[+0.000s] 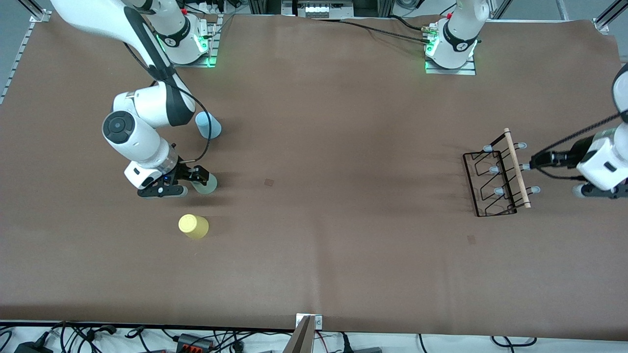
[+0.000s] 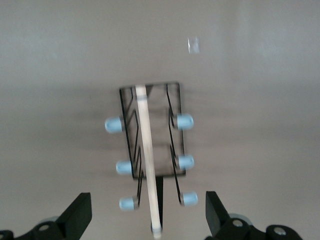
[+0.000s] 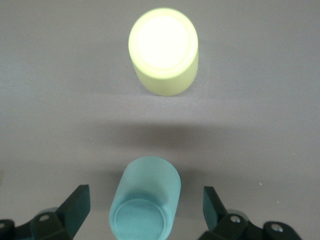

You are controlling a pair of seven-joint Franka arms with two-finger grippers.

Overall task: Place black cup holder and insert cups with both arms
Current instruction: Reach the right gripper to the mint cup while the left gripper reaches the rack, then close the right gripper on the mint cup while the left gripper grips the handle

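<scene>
So the thin black wire cup holder with the wooden rod handle sits at 3 o'clock on the table, left gripper hanging over it, jaws wide, probably lined up to grab the rod. Right gripper straddles the pale green plastic cup at 9 o'clock, wide, not gripping. Yellow cup and light blue cup wait nearby.

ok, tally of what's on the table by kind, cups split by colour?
black cup holder: 1
light blue cup: 1
pale green cup: 1
yellow cup: 1
Total: 4 things, 3 of them cups
</scene>
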